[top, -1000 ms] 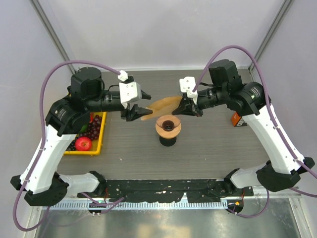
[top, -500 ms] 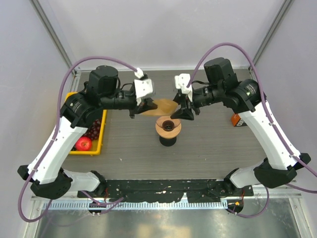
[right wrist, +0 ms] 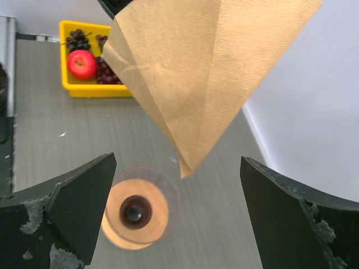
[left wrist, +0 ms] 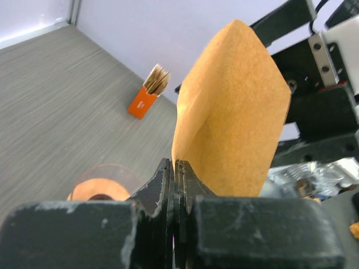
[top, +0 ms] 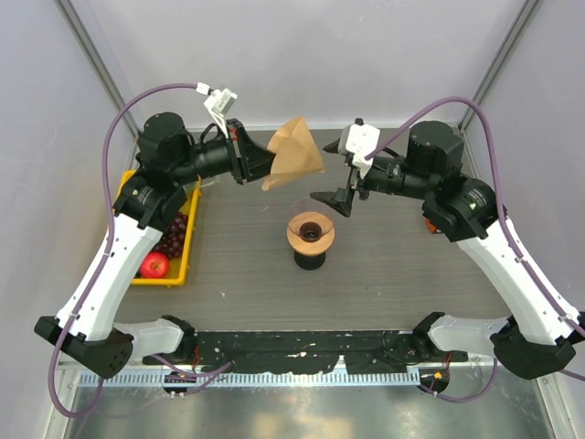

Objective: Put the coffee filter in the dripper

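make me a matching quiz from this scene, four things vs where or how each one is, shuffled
1 tan paper coffee filter
2 glossy orange funnel dripper
3 red apple
4 right gripper

a in the yellow tray
b open, holding nothing
c pinched in the shut left gripper
d on the grey table, empty

Pairs: 1-c, 2-d, 3-a, 4-b

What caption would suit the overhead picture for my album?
The left gripper holds a coffee filter aloft near the orange dripper; the right gripper waits open.
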